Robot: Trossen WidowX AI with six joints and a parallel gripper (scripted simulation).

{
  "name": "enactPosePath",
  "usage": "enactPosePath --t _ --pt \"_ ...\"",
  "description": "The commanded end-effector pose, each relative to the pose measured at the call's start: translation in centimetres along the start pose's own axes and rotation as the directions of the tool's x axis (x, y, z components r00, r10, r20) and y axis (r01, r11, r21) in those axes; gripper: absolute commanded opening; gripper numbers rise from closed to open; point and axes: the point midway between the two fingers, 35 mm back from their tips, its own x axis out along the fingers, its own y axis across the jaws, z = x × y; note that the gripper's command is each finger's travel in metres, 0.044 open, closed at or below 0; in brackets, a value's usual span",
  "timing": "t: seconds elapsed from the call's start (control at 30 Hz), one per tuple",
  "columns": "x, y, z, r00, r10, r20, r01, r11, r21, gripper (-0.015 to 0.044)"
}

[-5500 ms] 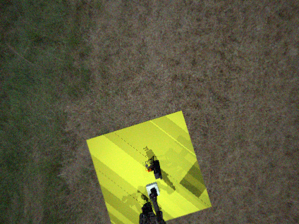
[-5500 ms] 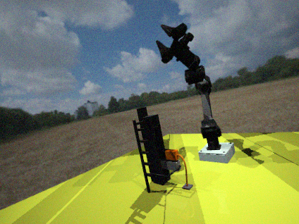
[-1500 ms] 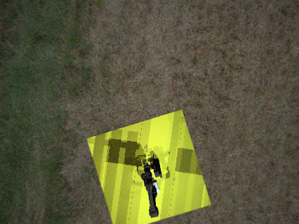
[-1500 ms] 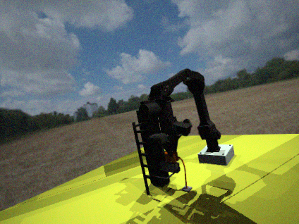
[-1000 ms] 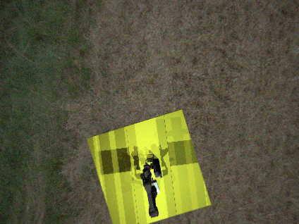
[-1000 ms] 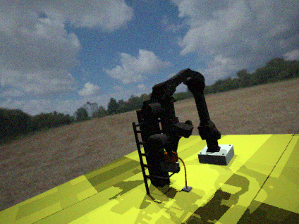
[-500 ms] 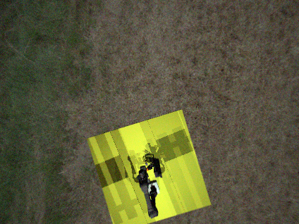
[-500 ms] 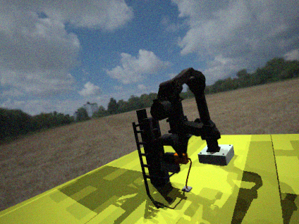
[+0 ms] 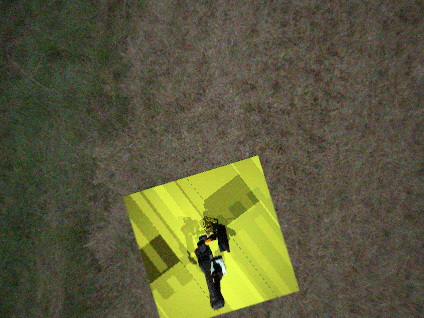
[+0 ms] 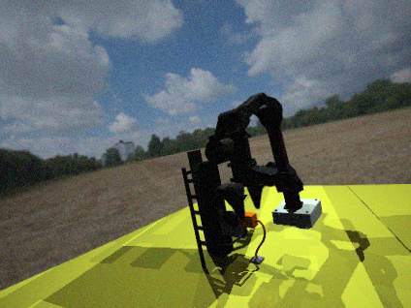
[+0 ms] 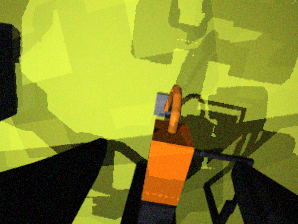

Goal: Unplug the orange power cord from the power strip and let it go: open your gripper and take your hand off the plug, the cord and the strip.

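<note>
End effector (image 9: pixel 212 237) (image 10: pixel 249 208) (image 11: pixel 170 157) stands open, two fingers (image 10: pixel 256 198) flanking one orange plug (image 9: pixel 208 240) (image 10: pixel 250 220) (image 11: pixel 168 165).

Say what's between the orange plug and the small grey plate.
The orange cord, arching from orange plug down to small grey plate; exterior view shows it.

And there it was, a bright yellow, straight-edged surface (image 9: pixel 270 265) (image 10: pixel 141 232) (image 11: pixel 47 47), crossed by darker bands of shadow and thin dark lines! Around it spread a brown, grassy field (image 9: pixel 300 75) (image 10: pixel 73 208), turning green along the left of the top view. On the surface a black, ladder-like frame (image 10: pixel 195 218) stood nearly upright. Far off, dark green trees (image 10: pixel 363 101) lined the horizon, a pale, blurred building (image 10: pixel 125 149) among them, under grey-white clouds (image 10: pixel 194 89) and blue sky (image 10: pixel 128 46).
</note>
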Motion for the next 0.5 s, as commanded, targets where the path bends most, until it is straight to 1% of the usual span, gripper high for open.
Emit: enactPosePath --t 0.0,0.13,0.47 --pt "-0.5 -0.2 2.1 1.0 -0.003 0.004 0.003 1.0 -0.002 0.044" --pt "-1.1 0.0 5.3 1.0 -0.003 0.007 0.003 1.0 -0.002 0.044" --pt "-1.2 0.0 5.5 1.0 -0.003 0.007 0.003 1.0 -0.002 0.044"
